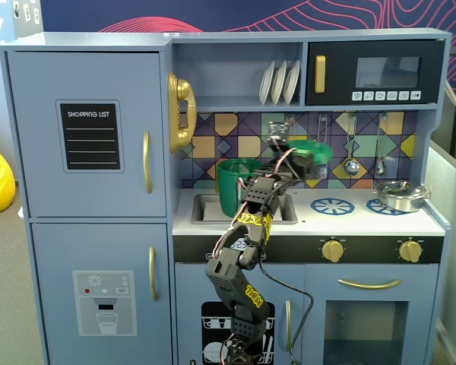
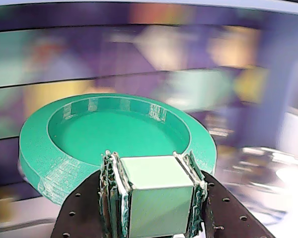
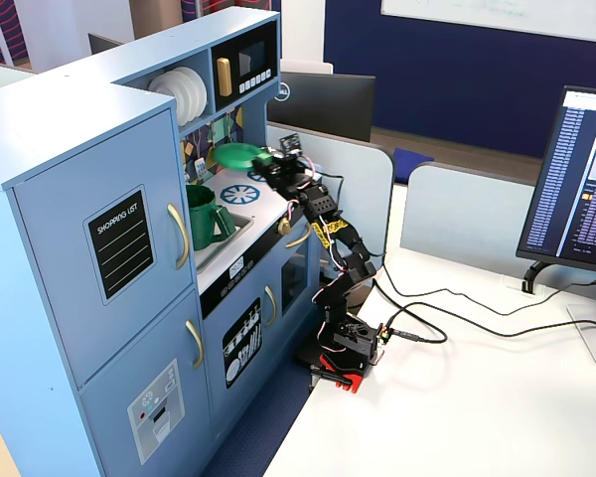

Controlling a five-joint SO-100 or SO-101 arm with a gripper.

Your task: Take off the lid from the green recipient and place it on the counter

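Bench [image 1: 365, 220] space lies white and bare between the sink and the steel pot [image 1: 401, 195], with blue burner prints below the arm. Standing in the sink, the green recipient [image 1: 234, 186] is already uncovered. Above the burners hangs the lid [image 2: 89, 139], aloft, its central tab pinched tight in the claw [image 2: 156, 191]. Carrying seems underway; next comes lowering it flat onto the bench, then releasing.

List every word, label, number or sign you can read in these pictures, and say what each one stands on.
"SHOPPING LIST": white letters on the black chalkboard panel on the upper fridge door, readable in both fixed views.
Microwave buttons: small icons, too small to read.
Ice dispenser panel on the lower door: symbols only, too small to read.
Computer monitor: lines of text, too small to read.
Yellow stickers on the arm: black print, unreadable.
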